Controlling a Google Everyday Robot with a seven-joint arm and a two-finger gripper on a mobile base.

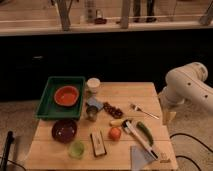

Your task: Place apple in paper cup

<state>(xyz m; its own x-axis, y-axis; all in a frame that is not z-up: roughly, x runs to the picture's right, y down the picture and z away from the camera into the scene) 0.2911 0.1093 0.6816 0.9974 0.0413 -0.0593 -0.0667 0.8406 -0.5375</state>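
Observation:
The apple is a small orange-red fruit on the wooden table, front of centre. The off-white paper cup stands upright at the table's back edge, just right of the green tray. My white arm comes in from the right. The gripper hangs at the table's right edge, well right of the apple and far from the cup, with nothing seen in it.
A green tray holds an orange bowl. There are also a grey metal cup, dark grapes, a fork, a maroon bowl, a green cup, a pale tan block with dark edges, a green vegetable and a white utensil.

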